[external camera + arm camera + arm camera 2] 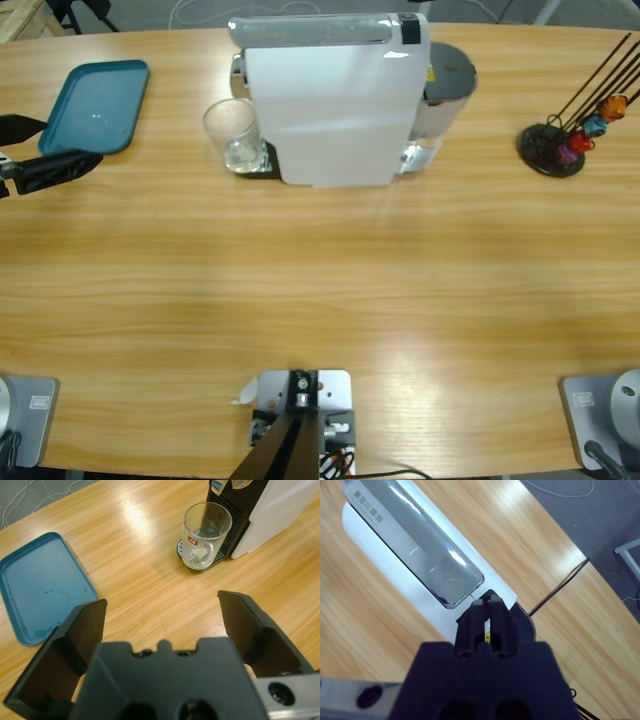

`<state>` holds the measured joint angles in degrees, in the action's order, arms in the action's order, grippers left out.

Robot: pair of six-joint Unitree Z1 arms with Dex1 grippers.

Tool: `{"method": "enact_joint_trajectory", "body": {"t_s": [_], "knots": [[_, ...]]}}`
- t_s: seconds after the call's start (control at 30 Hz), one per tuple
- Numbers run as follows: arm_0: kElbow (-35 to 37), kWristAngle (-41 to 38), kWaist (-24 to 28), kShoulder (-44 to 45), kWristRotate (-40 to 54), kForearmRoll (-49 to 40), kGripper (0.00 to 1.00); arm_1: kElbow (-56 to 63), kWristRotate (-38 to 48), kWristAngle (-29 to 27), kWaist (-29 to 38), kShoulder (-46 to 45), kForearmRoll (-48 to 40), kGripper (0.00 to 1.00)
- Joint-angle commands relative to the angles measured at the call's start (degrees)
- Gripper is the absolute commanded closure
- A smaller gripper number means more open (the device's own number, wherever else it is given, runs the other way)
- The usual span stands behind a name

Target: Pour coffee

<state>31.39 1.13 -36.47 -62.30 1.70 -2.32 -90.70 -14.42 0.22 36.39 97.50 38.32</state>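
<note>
The glass sits empty ahead of the open left gripper; the right gripper is closed above the machine.

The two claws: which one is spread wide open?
The left claw, facing the glass and teal tray, gapes wide. The right claw, above the white coffee machine, is pinched shut.

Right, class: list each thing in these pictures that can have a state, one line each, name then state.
glass: upright on the machine's drip tray, empty
coffee machine: upright, top lever down
blue tray: flat, nothing on it
capsule stand: upright, capsules on it
left gripper: open, holding nothing
right gripper: shut above the machine
</note>
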Motion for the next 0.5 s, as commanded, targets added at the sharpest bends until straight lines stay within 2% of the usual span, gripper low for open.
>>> {"method": "enact_joint_trajectory", "body": {"t_s": [0.03,0.2,0.5], "knots": [[-1.16,0.89,0.26,-1.59,-0.47,-0.58,0.038,-0.62,-1.05,-0.5,0.7,4.31,0.79,1.0],[-1.16,0.89,0.26,-1.59,-0.47,-0.58,0.036,-0.62,-1.05,-3.09,0.68,4.63,0.77,1.0],[-1.16,0.89,0.26,-1.68,-0.47,-0.58,0.036,-1.05,-1.03,-3.35,0.52,5.23,0.74,1.0]]}}
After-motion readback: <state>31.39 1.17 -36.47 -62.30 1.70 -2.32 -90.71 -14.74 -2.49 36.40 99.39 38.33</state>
